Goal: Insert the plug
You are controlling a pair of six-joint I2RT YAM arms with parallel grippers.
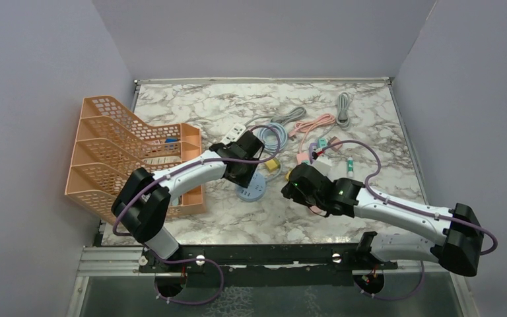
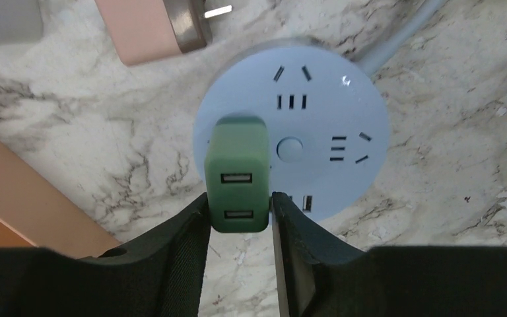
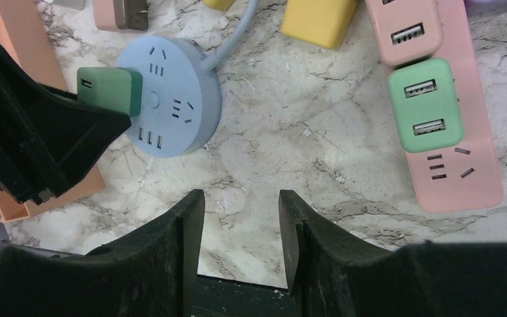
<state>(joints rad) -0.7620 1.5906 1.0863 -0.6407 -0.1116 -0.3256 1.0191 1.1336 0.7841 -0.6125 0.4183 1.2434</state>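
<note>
The green plug sits between the left fingers, which are closed on its two sides. It is over the left rim of the round socket, and its body hides its own prongs. Neither wrist view shows whether they are in the slots or only above them. From overhead, the left arm's wrist covers the plug and only a small part of the socket. The right fingers are spread apart with nothing between them, above bare desk near its front edge. The black body of the left arm fills the left side of the right wrist view.

An orange file rack stands just left of the socket, so there is little room on that side. Open marble lies between the socket and the pink power strip to its right. The strip runs off the top of the right wrist view. A yellow adapter and a pink adapter are also cut off at the top edges.

The socket is a flat, pale blue disc with slot groups around a central button, and its cord leads away from the arms. The plug is a matte, rounded block with two USB ports on its top face. A lighter green adapter of the same shape sits in the strip. The desk has a grey-veined marble pattern and the rack is perforated plastic. Coiled cables lie toward the far edge.
</note>
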